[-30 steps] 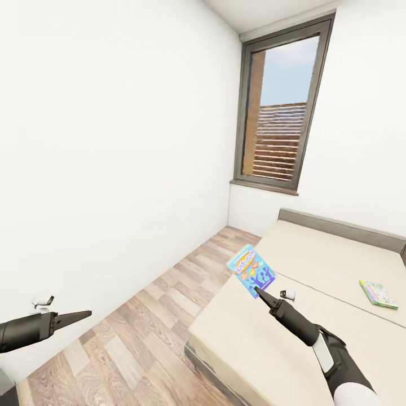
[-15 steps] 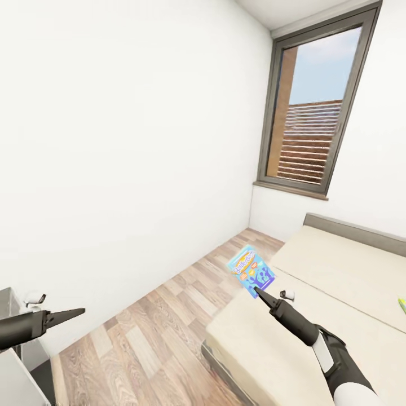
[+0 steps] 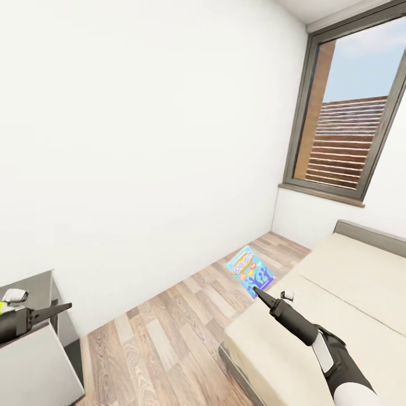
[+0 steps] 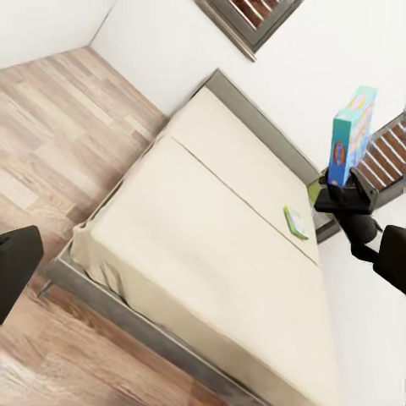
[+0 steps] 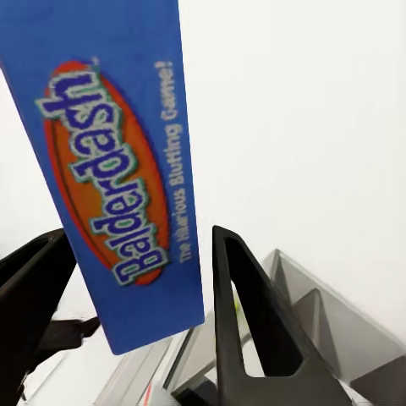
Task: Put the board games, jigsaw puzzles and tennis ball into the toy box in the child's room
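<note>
My right gripper (image 3: 256, 290) is shut on a blue board game (image 3: 251, 270), a flat box lettered "Balderdash" (image 5: 127, 186), and holds it upright above the floor beside the bed (image 3: 338, 293). The box stands between the right fingers (image 5: 245, 313). A second board game (image 4: 296, 222), green and white, lies flat on the cream bed (image 4: 203, 228). My left gripper (image 3: 63, 308) hovers open and empty over the corner of the table (image 3: 34, 355) at the lower left. Both dark left fingers show. Behind the right fingers is a light grey flared bin, probably the toy box (image 5: 326, 326).
A white wall runs along the left. A tall grey-framed window (image 3: 352, 118) stands above the bed's head. Wood-plank floor (image 3: 169, 332) forms a lane between the table and the bed. A lower dark grey table section (image 3: 39, 285) adjoins the wall.
The head view has swung left: window and bed slid right, the green game left that view, and the table came in at the lower left. My right gripper still holds the blue box.
</note>
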Available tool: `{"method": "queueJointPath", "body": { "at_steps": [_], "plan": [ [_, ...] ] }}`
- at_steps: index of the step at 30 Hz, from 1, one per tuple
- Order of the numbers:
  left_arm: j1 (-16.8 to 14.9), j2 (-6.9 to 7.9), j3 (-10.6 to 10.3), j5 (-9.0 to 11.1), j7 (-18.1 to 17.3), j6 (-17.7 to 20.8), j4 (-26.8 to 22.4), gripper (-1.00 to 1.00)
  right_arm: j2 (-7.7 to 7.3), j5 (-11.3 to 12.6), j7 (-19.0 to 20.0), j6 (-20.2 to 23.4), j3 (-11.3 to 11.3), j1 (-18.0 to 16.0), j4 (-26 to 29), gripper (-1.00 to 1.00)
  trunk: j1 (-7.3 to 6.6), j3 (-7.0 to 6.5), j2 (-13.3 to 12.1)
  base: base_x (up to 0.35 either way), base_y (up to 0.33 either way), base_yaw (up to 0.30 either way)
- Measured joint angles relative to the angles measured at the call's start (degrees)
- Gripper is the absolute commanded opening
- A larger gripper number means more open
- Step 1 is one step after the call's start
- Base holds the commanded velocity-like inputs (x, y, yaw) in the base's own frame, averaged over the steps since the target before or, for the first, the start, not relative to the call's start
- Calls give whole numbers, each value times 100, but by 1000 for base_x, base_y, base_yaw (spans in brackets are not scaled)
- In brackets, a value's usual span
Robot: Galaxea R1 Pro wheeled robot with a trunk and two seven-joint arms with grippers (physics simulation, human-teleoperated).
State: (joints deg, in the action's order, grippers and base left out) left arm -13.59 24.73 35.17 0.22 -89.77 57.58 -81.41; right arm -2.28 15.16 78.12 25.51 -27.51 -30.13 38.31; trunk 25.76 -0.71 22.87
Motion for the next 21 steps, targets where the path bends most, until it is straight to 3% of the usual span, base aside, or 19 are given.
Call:
{"method": "queueJointPath", "body": {
  "at_steps": [21],
  "plan": [
    [0, -3, -18, -5, 0, 0, 0, 100, 0, -6, -66, 0, 7, 0, -3, -100, 0, 0, 1, 0, 0, 282]
  ]
}}
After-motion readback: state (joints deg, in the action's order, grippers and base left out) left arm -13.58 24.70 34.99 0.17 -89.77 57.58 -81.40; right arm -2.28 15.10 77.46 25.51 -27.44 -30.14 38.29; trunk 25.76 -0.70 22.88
